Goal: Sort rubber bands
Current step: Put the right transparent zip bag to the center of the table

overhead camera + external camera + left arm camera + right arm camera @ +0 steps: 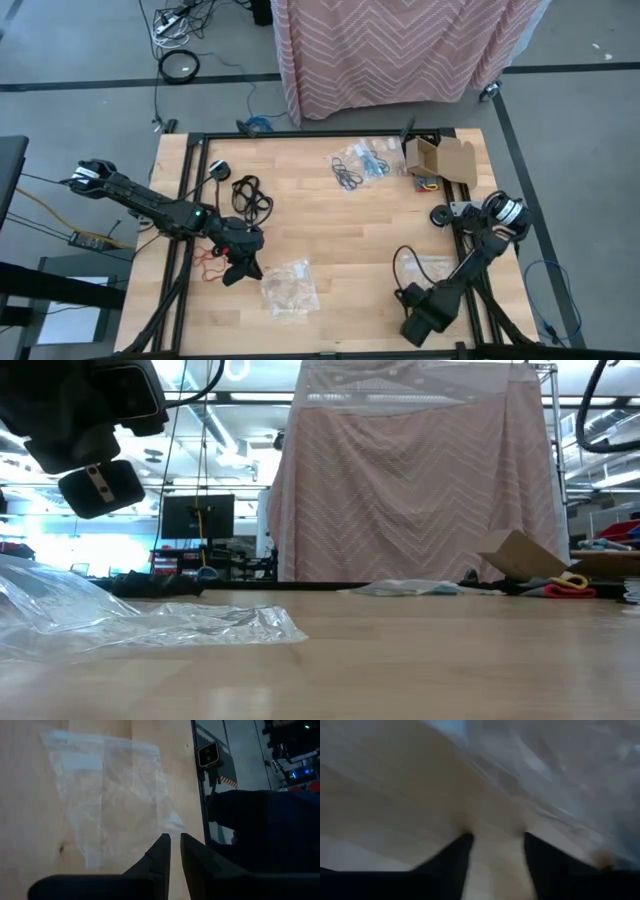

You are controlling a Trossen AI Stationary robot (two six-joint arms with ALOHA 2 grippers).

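1. The left gripper (243, 262) hung low over the wooden table (330, 230), just beside a clear plastic bag (289, 288). Its fingers (161, 856) stood nearly together with a thin slit between them, and nothing showed held in them.
2. Red rubber bands (208, 258) lay on the wood right by the left arm, partly under it.
3. A cluster of black rubber bands (251, 194) lay farther back on the left half, just behind that gripper.
4. More dark and teal-blue rubber bands (357, 167) sat among clear wrapping near the back edge, next to an open cardboard box (440, 158).
5. The right gripper (495, 850) was down near the front right corner, close to a second clear bag (430, 268). Its fingers (454, 855) stood apart over bare wood, gripping nothing.
6. From table height, crumpled clear plastic filled the near left, blocking the view of that side.
7. A pink zigzag-patterned cloth (400, 45) hung behind the table.
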